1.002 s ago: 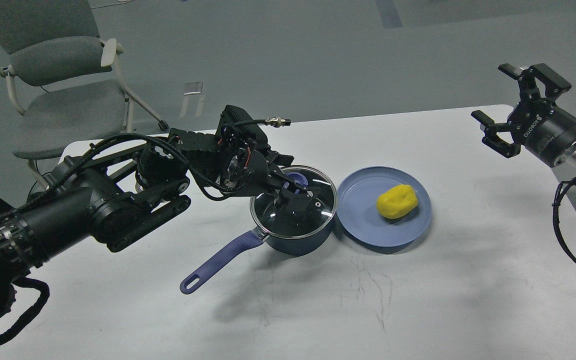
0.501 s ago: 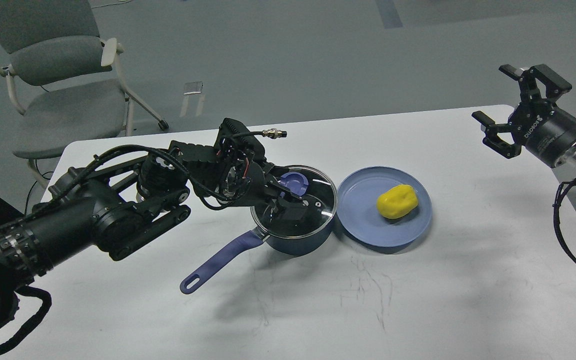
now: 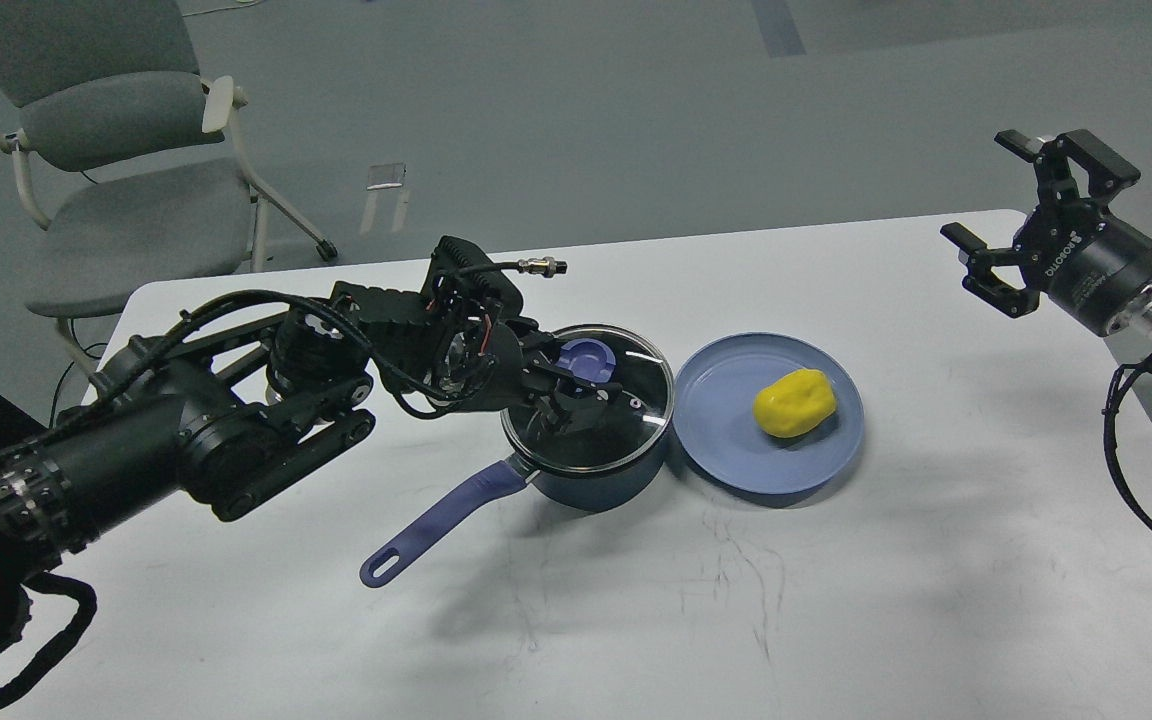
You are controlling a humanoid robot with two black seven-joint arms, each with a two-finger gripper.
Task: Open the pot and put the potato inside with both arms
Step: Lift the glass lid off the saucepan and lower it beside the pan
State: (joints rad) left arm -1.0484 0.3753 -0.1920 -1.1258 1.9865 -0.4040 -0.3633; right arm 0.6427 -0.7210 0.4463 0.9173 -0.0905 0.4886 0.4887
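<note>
The dark blue pot (image 3: 601, 484) stands mid-table with its lavender handle (image 3: 433, 527) pointing to the front left. Its glass lid (image 3: 626, 420) is on it, with the far edge slightly raised. My left gripper (image 3: 579, 383) reaches in from the left, and its fingers are closed around the lid's blue knob (image 3: 588, 356). The yellow potato (image 3: 794, 402) lies on a light blue plate (image 3: 736, 468) just right of the pot. My right gripper (image 3: 1021, 212) hovers open and empty above the table's far right corner, well away from the potato.
A grey chair (image 3: 106, 150) stands behind the table's far left corner. The white table (image 3: 836, 600) ends close behind the pot and plate. My left arm's bulky links (image 3: 236, 440) lie low over the table's left part.
My left gripper has moved down a little and closed on the knob. The lid's far edge has risen slightly. The right arm has barely moved.
</note>
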